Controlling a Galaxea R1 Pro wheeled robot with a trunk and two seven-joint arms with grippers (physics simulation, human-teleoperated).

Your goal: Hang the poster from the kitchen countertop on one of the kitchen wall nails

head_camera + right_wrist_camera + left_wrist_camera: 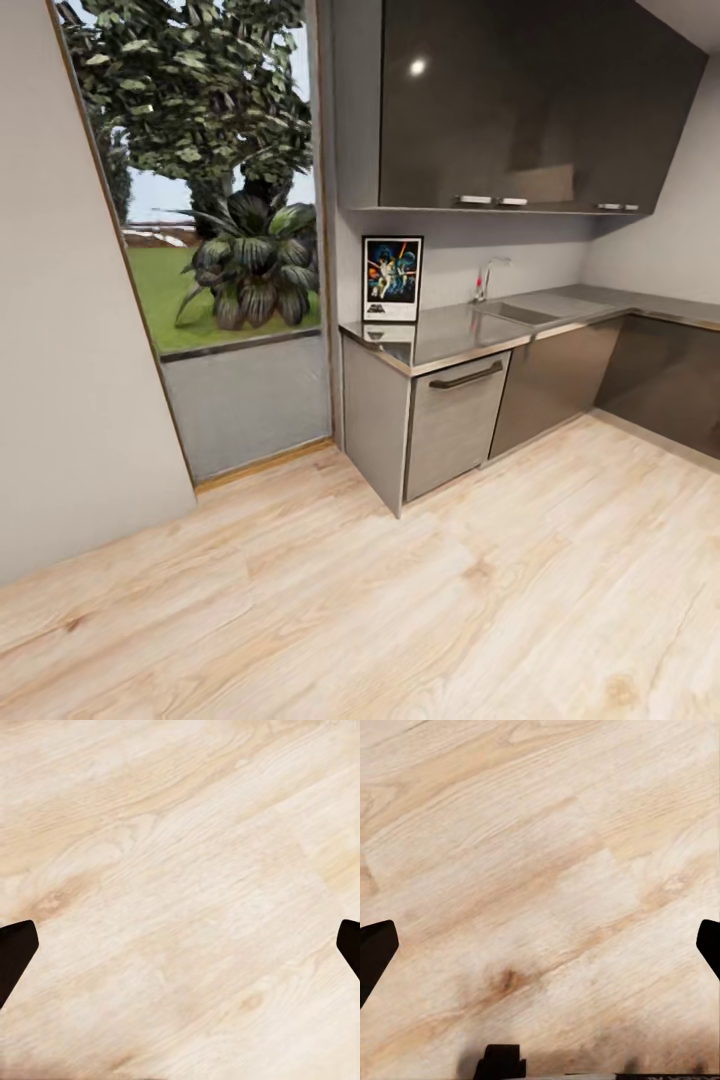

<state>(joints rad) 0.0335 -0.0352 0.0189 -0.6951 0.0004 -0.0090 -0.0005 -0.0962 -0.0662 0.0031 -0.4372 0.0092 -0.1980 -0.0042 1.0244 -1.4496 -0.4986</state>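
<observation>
Currently robot is in transit, no contact w/ target. Black-framed, white-bordered Star Wars poster [392, 279] stands upright at end of stainless steel kitchen countertop [450, 338], propped against wall, near window. Left gripper [540, 945] and right gripper [180, 945] face pale wood-plank floor [400, 620]; jaws wide, empty, presumably readied for pickup.

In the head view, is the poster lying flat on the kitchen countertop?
No. The poster stands upright at the left end of the kitchen countertop, against the wall below the upper cabinets.
</observation>
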